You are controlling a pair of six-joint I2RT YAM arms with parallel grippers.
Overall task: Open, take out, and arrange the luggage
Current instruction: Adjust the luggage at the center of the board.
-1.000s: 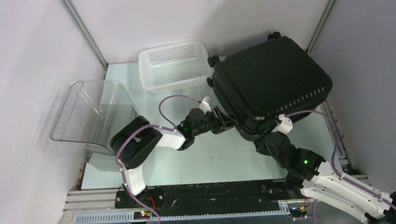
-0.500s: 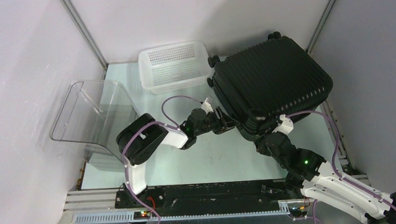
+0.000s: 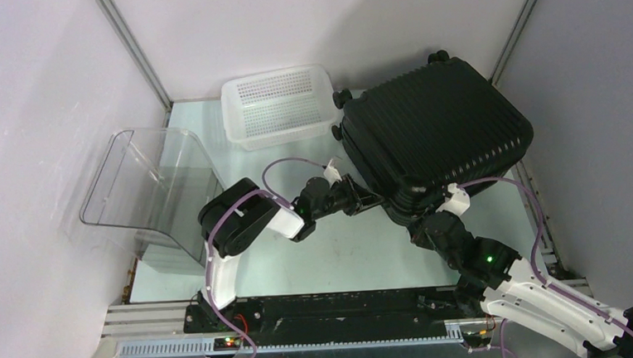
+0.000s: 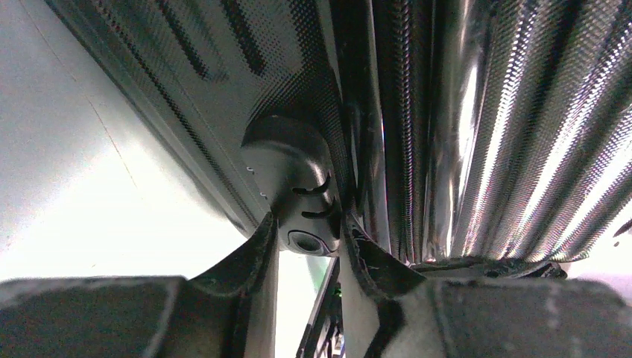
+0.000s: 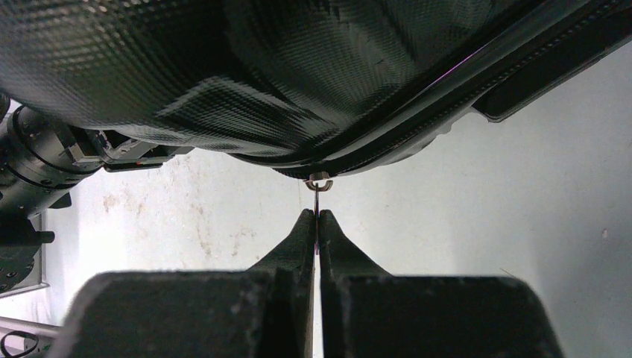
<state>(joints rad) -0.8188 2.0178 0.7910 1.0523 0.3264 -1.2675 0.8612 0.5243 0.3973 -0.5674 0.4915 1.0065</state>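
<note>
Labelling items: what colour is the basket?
The basket is white and perforated; it shows best in the top external view.

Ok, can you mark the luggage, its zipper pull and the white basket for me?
luggage (image 3: pixel 434 126): top external view, middle of the ribbed upper shell.
zipper pull (image 5: pixel 317 195): right wrist view, thin metal tab just below its ring.
white basket (image 3: pixel 285 130): top external view, near side wall.
</note>
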